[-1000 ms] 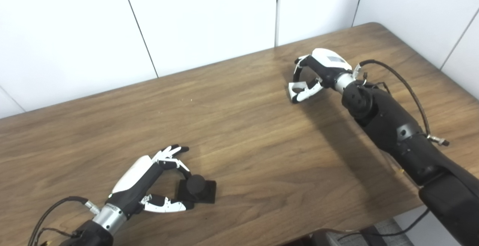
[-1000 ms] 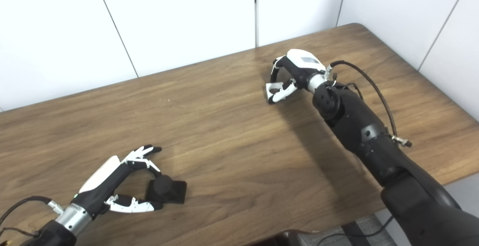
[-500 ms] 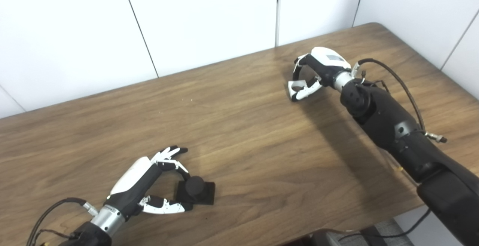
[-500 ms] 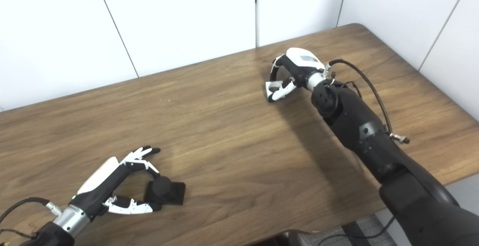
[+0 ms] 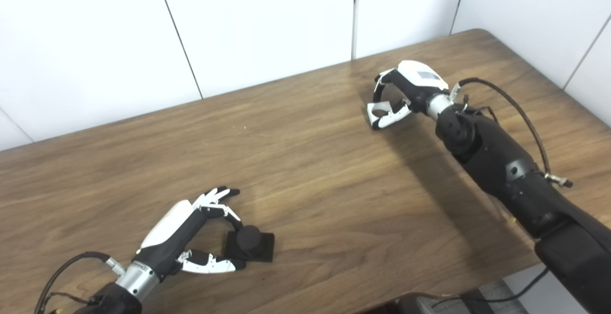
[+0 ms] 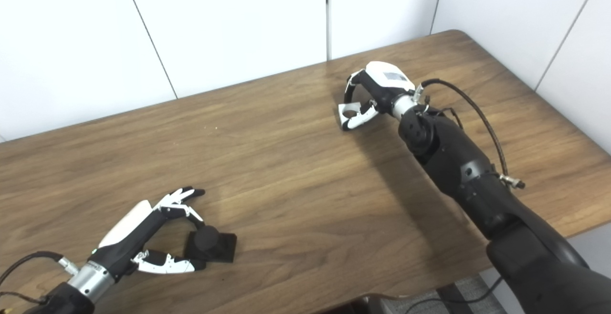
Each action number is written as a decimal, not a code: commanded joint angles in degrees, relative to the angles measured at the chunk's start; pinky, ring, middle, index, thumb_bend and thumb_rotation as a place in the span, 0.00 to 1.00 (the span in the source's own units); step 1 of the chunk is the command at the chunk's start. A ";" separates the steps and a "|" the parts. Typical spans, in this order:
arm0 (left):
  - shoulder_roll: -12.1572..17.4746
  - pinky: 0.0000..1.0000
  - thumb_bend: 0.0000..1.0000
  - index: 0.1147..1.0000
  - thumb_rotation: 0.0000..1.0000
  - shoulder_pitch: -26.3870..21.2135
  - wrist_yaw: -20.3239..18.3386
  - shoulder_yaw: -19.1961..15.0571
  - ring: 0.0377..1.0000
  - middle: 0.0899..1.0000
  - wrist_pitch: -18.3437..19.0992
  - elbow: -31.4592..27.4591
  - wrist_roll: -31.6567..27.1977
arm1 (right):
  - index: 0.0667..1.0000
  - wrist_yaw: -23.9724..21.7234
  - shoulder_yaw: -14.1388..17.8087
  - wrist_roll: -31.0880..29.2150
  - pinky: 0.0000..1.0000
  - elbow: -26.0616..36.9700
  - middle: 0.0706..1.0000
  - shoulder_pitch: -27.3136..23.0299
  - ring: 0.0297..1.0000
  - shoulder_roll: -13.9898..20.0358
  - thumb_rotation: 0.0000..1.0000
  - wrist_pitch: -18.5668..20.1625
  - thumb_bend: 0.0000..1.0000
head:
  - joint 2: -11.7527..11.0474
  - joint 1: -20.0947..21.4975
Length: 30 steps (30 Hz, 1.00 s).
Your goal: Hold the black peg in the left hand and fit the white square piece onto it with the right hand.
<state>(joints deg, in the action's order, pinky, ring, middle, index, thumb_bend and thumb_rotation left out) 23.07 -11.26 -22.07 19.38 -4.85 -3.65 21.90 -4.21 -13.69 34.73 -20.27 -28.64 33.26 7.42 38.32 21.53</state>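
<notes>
The black peg (image 5: 249,240), a short round post on a square black base, stands on the wooden table (image 5: 310,171) near its front left. My left hand (image 5: 184,235) lies just left of it, open; its fingers (image 5: 224,209) reach over the post and its thumb (image 5: 215,266) runs along the base's near side. Whether they touch the peg is unclear. At the far right my right hand (image 5: 405,92) is curled down, shut on the white square piece (image 5: 378,111), a small flat piece with a round hole, held low over the table.
The table's right edge and rounded far corner (image 5: 482,32) lie close behind the right hand. White wall panels (image 5: 262,23) stand along the table's far edge. A black cable (image 5: 518,109) loops off the right forearm.
The right hand with the white piece has shifted only slightly. The left hand and the black peg stay almost where they were.
</notes>
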 commanded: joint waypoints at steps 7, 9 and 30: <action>1.68 1.00 0.52 0.42 0.07 -0.55 -1.40 -0.04 1.00 0.95 0.70 1.25 1.28 | 0.45 -0.21 -0.27 0.95 0.88 3.92 0.80 -0.40 0.86 0.36 0.14 -2.32 0.51 | 0.45 -1.03; 1.61 1.00 0.52 0.42 0.07 -0.67 -1.43 0.00 1.00 0.95 0.77 1.37 1.41 | 0.45 -0.57 -0.38 1.10 0.86 5.05 0.80 -0.45 0.85 0.25 0.14 -2.42 0.52 | 0.56 -1.38; 1.11 1.00 0.52 0.42 0.07 -1.43 -1.90 0.28 1.00 0.95 1.94 1.63 2.04 | 0.45 -5.31 -0.80 1.33 0.82 17.10 0.79 0.40 0.84 -1.55 0.14 -4.53 0.52 | 1.87 -4.24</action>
<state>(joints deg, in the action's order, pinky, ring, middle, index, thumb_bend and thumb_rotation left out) 23.07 -11.96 -22.84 19.49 -4.84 -3.48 22.16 -9.71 -15.10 36.17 -5.73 -26.23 30.98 5.32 40.16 17.23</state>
